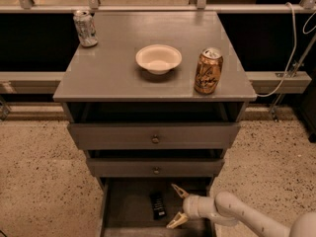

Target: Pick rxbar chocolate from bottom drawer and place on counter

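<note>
The bottom drawer [118, 209] is cut off by the lower edge, hiding its front, the arm [247, 220] behind the claw [170, 206], which sits spread-fingered in that drawer just right of the rxbar chocolate [158, 205], leaves at the lower right corner, and the bar's print is too small to read.

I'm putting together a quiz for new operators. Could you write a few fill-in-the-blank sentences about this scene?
1. The hand, in the bottom drawer beside the rxbar chocolate, has its fingers ___.
2. The rxbar chocolate's wrapper is ___.
3. On the counter, a bowl stands between two ___.
Missing words: open; black; cans.
</note>
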